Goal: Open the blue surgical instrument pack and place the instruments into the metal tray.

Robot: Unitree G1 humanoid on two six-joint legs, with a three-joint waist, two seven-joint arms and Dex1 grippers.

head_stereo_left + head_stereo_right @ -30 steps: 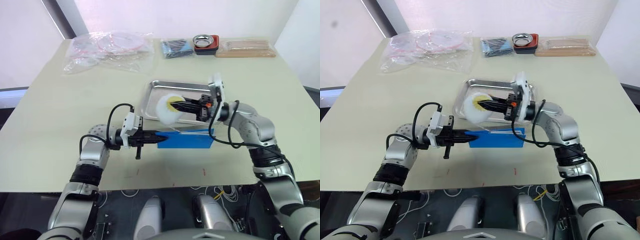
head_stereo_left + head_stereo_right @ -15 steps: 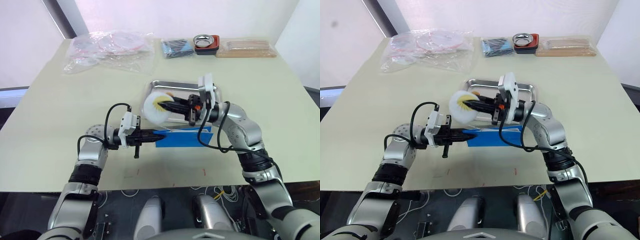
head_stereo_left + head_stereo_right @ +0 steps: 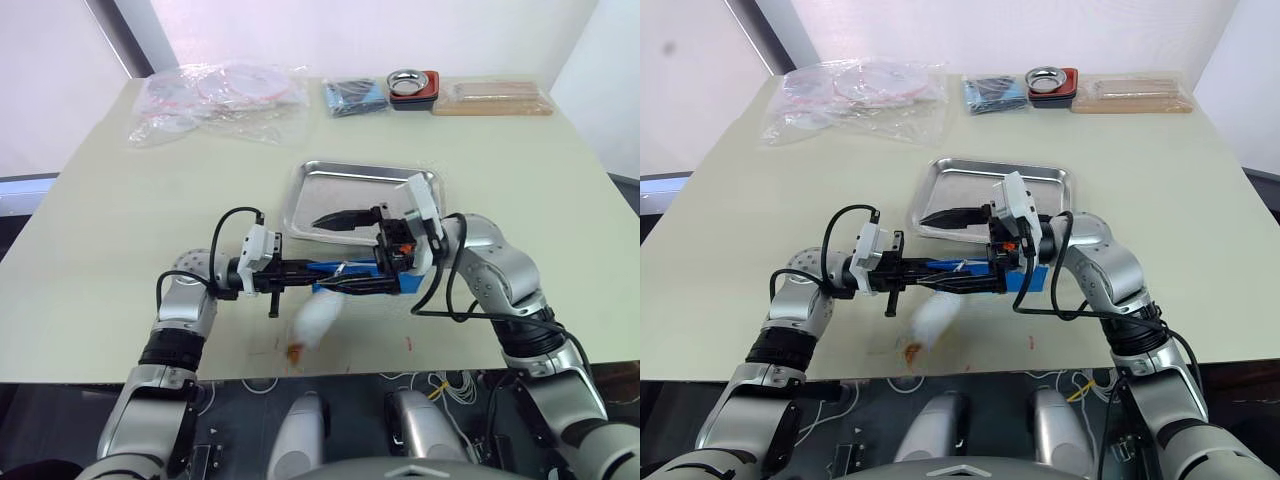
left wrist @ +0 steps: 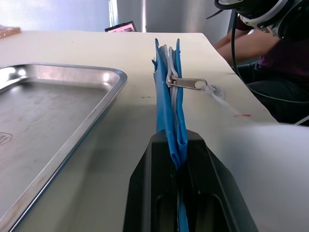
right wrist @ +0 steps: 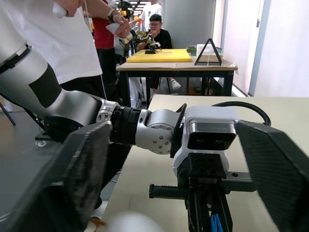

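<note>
The blue surgical instrument pack (image 3: 362, 276) is held upright just in front of the metal tray (image 3: 330, 190). My left gripper (image 3: 305, 270) is shut on the pack's left edge. In the left wrist view the fingers (image 4: 166, 183) pinch the blue folds (image 4: 166, 96) below a silver zipper pull (image 4: 187, 83). My right gripper (image 3: 320, 252) hangs over the pack's left part, wide open and holding nothing. A blurred white round thing (image 3: 318, 318) with an orange spot is near the table's front edge. The instruments are hidden.
Along the far edge are clear plastic bags (image 3: 215, 100), a small dark-blue packet (image 3: 352, 95), a round metal bowl in a red holder (image 3: 412, 87) and a tan flat package (image 3: 495, 97). People stand beyond the table (image 5: 72, 43).
My right gripper has opened and let go of the white round thing, which has dropped toward the table's front edge. The right arm swung toward me over the pack. The left gripper kept its hold.
</note>
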